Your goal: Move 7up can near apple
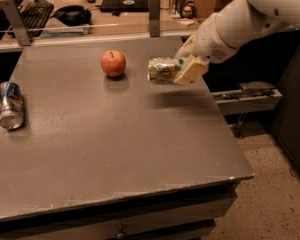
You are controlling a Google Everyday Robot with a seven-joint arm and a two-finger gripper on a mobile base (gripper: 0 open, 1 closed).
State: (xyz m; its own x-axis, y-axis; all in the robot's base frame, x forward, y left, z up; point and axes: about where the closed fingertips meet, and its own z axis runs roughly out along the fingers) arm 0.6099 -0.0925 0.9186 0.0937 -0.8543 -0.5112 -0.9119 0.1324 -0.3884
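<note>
The 7up can (pixel 162 70), white-silver with green lettering and a red spot, is held on its side in the air above the table's right part. My gripper (pixel 182 69) is shut on the can's right end, its cream-coloured fingers (pixel 191 69) clamped around it. The red-orange apple (pixel 113 63) with a short stem sits on the table to the left of the can, a short gap apart. The white arm comes in from the upper right.
A blue-and-silver can (pixel 10 105) lies on its side near the left edge of the grey table (pixel 115 149). A rail with two posts (pixel 154 6) runs along the table's far edge, with a desk, keyboard and clutter behind. Floor drops off to the right.
</note>
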